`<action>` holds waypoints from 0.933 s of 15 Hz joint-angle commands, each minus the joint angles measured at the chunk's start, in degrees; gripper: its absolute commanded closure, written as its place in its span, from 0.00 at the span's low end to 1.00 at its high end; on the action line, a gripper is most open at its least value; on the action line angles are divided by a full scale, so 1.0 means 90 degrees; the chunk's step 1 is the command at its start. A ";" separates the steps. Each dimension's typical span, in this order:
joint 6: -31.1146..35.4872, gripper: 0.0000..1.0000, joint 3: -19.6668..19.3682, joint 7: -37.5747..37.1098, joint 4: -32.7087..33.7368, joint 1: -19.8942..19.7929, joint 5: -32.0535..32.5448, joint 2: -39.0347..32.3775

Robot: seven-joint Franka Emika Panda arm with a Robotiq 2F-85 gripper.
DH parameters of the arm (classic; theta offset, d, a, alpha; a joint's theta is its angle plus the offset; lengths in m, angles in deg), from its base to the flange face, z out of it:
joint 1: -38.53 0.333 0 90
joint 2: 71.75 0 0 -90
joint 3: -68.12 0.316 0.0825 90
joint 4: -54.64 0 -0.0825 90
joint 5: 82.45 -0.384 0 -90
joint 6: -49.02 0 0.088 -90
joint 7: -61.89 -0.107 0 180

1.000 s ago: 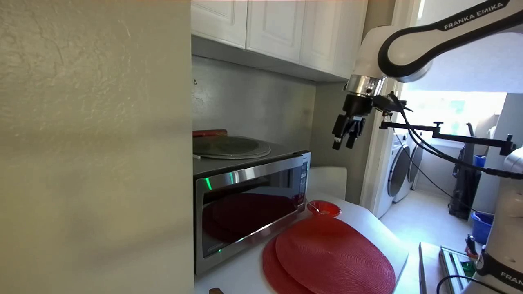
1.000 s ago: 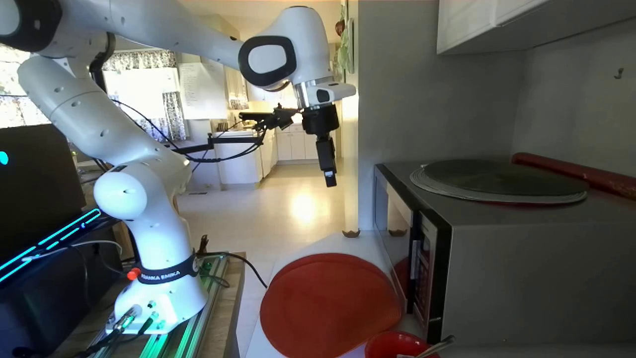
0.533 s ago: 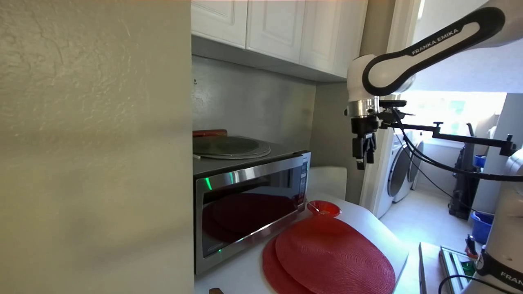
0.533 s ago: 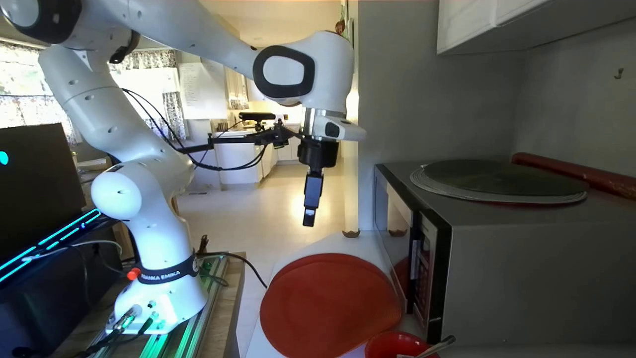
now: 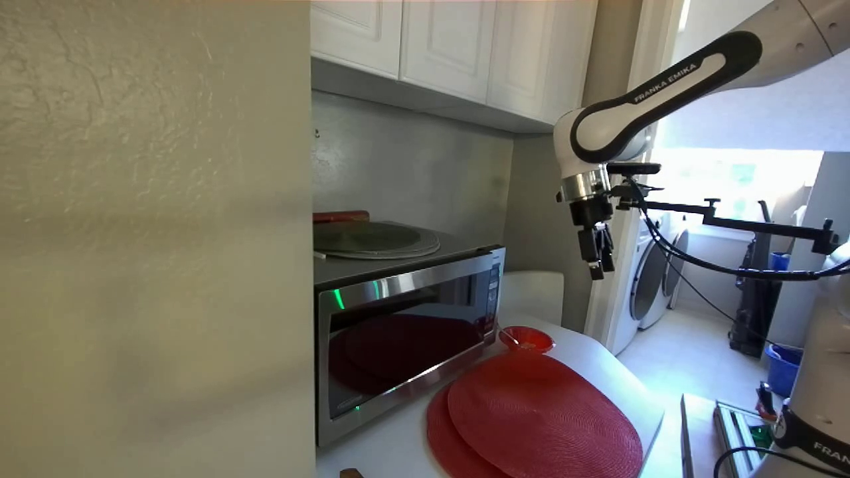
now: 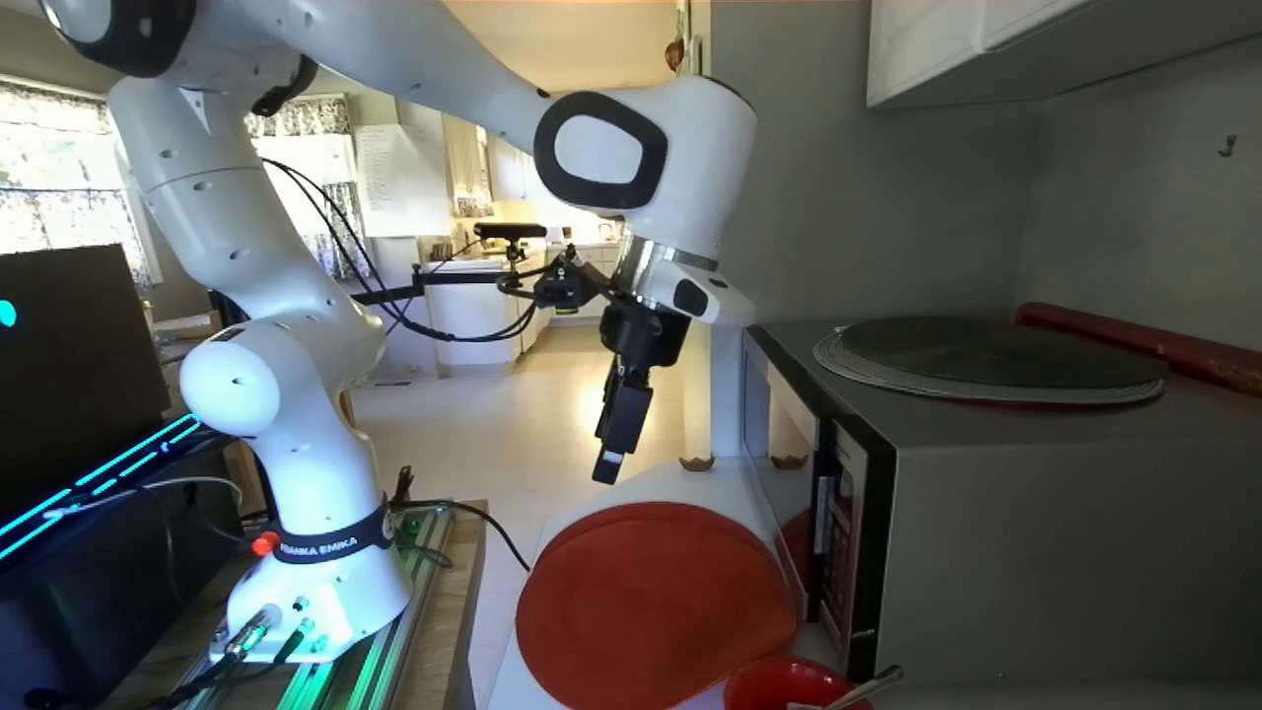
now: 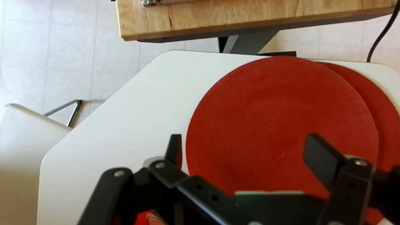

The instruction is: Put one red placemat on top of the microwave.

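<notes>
Two large round red placemats lie overlapping on the white table in front of the microwave. The upper red placemat (image 5: 544, 411) also shows in an exterior view (image 6: 661, 602) and the wrist view (image 7: 265, 106). The lower one (image 7: 387, 118) peeks out beneath it. The microwave (image 5: 405, 345), steel with a dark glass door, also shows from its side (image 6: 1065, 552); it is out of the wrist view. My gripper (image 5: 601, 269) is open and empty, above the placemats and apart from them, tilted in an exterior view (image 6: 607, 467). In the wrist view its fingers (image 7: 243, 140) frame the upper placemat's left part.
A dark green round mat (image 6: 1006, 350) lies on pale round mats atop the microwave, with a long red object (image 6: 1144, 345) behind. A red bowl (image 5: 526, 338) with a spoon stands beside the placemats. White cabinets (image 5: 445, 53) hang above. A wooden bench (image 7: 218, 18) borders the table.
My gripper has come down toward the placemats and, in the last half second, tilted so its fingertips point back toward the robot's base. The placemats and microwave have not moved.
</notes>
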 commanded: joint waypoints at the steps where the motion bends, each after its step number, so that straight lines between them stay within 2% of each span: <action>1: -0.0297 0.00 -0.0024 -0.0006 0.0215 0.0018 -0.0177 -0.0196; 2: -0.0779 0.00 -0.0069 0.0016 0.0493 0.0024 -0.0380 -0.0596; 5: -0.1134 0.00 -0.0247 0.0306 0.0733 -0.0013 -0.0879 -0.1196; 10: -0.1419 0.00 -0.0555 0.0991 0.1487 -0.0309 -0.2190 -0.2455; 14: -0.0781 0.00 -0.0504 0.1507 0.1809 -0.0686 -0.3379 -0.3192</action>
